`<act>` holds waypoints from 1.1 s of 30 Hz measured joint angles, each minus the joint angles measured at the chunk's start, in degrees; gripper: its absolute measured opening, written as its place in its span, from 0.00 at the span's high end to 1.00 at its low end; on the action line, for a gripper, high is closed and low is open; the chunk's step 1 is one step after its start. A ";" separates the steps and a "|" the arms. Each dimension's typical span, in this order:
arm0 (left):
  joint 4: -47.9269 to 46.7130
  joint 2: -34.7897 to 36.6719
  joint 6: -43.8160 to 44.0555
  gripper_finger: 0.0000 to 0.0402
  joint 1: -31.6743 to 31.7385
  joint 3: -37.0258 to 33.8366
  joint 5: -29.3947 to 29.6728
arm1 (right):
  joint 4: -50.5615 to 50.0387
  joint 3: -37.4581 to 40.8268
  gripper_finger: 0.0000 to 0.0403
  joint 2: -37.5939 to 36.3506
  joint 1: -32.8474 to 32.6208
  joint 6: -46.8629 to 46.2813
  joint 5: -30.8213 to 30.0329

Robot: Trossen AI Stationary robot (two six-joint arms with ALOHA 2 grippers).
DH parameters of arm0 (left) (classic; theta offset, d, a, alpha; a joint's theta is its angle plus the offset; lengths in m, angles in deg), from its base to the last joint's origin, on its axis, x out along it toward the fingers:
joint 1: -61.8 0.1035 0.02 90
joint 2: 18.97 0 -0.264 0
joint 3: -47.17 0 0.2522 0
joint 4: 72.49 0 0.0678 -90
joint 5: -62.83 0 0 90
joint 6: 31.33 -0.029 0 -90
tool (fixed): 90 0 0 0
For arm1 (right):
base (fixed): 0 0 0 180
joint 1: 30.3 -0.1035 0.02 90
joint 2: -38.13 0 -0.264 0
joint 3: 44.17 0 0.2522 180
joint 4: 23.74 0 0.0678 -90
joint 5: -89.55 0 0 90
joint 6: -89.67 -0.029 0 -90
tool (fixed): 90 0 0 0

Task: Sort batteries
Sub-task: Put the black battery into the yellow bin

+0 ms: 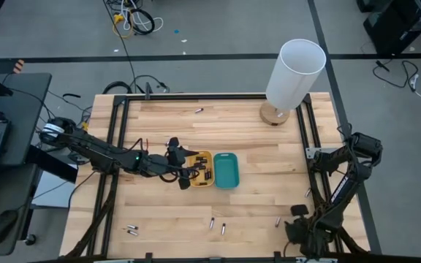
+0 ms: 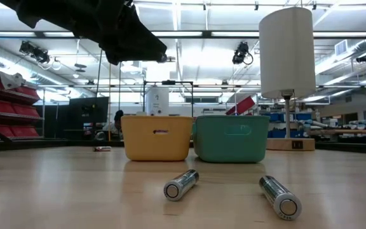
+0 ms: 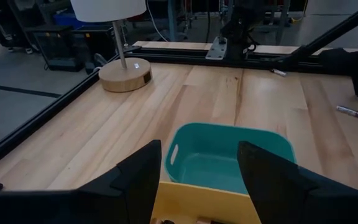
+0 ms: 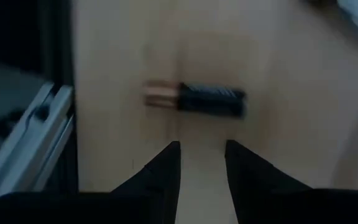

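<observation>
Batteries (image 2: 182, 184): tiny silvery cylinders lying flat on surface (image 2: 56, 191), near yellow tray (image 2: 156, 137), ends toward low camera. Left gripper (image 3: 199, 180) over tray, jaws apart, empty; right gripper (image 4: 202, 155) jaws apart.

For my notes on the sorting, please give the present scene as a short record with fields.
left gripper: open, empty, over the yellow tray
right gripper: open, empty, low over a battery near the table's edge
yellow tray: holds several batteries
teal tray: looks empty, touches the yellow tray
loose batteries: scattered on the table
lamp: far corner
</observation>
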 joint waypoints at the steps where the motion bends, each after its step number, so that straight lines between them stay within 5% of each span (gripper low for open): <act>1: 0.00 0.00 0.00 0.43 0.00 0.00 0.00 | -0.78 -0.16 0.71 0.00 0.31 -4.06 0.28; 9: -0.02 0.00 -0.09 0.43 0.00 0.00 0.00 | -3.68 -0.40 0.60 -1.50 3.64 -33.75 12.30; 20: -3.48 0.00 -0.44 0.43 0.00 0.00 0.00 | 2.24 -0.47 0.52 -2.36 9.47 -59.76 10.09; 33: -11.03 -0.33 1.18 0.43 0.00 0.00 0.13 | 3.24 2.69 0.52 -2.27 9.81 -69.70 7.67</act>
